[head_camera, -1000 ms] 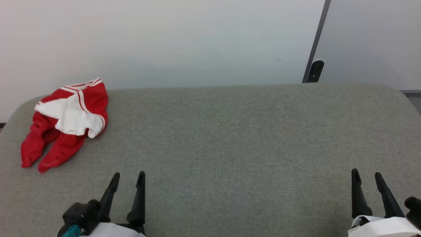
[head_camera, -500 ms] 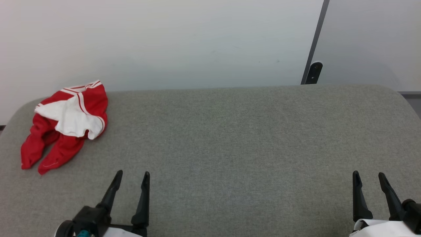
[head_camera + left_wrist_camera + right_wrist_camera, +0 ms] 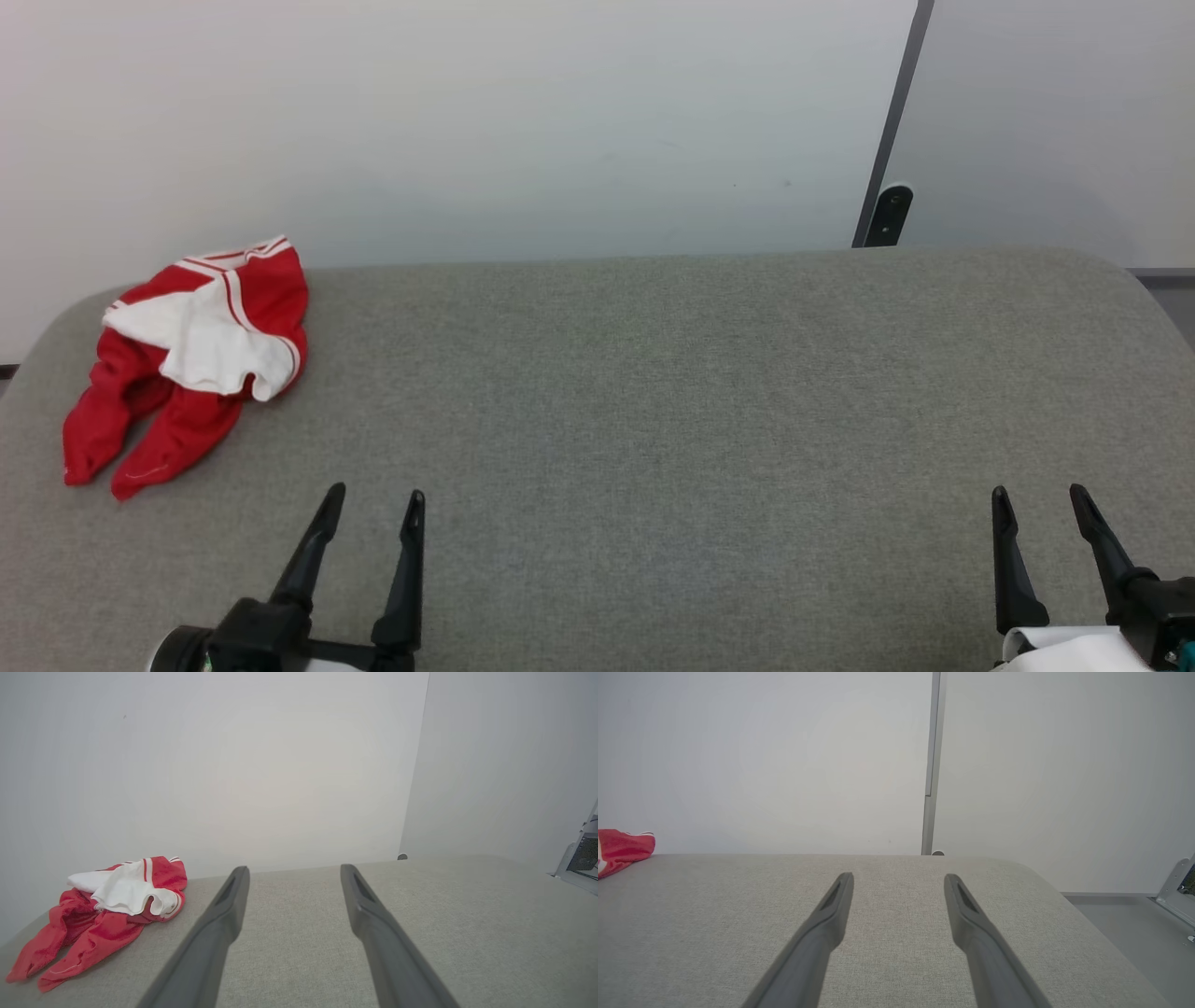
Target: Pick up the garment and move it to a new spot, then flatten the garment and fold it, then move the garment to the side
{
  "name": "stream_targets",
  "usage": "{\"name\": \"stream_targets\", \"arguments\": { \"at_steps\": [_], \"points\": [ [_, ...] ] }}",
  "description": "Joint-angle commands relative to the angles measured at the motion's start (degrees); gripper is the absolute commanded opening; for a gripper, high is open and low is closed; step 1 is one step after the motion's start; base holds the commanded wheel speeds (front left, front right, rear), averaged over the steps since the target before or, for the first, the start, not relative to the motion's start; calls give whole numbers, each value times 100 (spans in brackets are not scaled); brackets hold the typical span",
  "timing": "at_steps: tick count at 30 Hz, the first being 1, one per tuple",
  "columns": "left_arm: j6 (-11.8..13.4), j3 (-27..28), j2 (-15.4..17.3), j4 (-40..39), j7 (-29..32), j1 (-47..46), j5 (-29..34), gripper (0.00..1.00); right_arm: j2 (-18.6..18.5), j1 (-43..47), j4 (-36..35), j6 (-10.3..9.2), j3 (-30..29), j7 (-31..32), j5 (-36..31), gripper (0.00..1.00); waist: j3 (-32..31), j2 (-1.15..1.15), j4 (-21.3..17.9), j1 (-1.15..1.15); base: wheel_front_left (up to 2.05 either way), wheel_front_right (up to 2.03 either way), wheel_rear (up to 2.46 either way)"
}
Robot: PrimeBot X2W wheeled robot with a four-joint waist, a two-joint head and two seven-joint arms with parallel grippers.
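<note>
1. Head view is showing the garment (image 3: 187, 359) lying crumpled at the far left of the grey padded table (image 3: 653, 420), close to the rounded far-left corner; red cloth is bunching underneath, a white sleeve (image 3: 210, 345) with red-striped trim is lying over the top, and two red ends are trailing toward the near side
2. The left gripper (image 3: 376, 492) is sitting over the near part of the table, to the right of the garment and well apart from it; its two dark prongs are pointing toward the far side, spread wide and holding nothing
3. Left wrist view is looking along that gripper's fingers (image 3: 219, 933): grey fabric is showing between them, and the garment is lying off to their left, nearer the pale wall (image 3: 560, 121) than the fingertips
4. The table's woven cover is stretching flat across the middle, with its far edge meeting the wall
5. A dark vertical strip (image 3: 894, 121) is running down the wall at the far right, ending in a small black bracket (image 3: 885, 217) just behind the table's far edge
6. The right gripper (image 3: 1038, 490) is sitting at the near right, with most of the table's width lying between it and the garment; its prongs are standing wide apart and gripping nothing
7. Right wrist view is catching a red edge of the garment at the far left, while grey fabric is showing between this gripper's prongs
</note>
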Motion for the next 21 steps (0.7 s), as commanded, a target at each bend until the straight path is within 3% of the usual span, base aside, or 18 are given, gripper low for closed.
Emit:
{"name": "stream_targets", "arguments": {
  "at_steps": [1, 14, 21],
  "points": [
    [-30, 20, -17, -24, -37, 36, 28, 100, -17, 91, -42, 4, 18, -36, -96, 100, -4, 0, -2, 0, 0, 0, 0],
    [-350, 170, -163, 29, -172, 124, 500, 100, -17, 194, -82, 4, 55, -175, -777, 100, -95, 0, 44, 0, 0, 0, 0],
    [-449, 355, -60, 253, -177, 3, 428, 100, -17, 222, -54, 3, 156, -180, -827, 100, -176, 0, 517, 0, 0, 0, 0]
  ]
}}
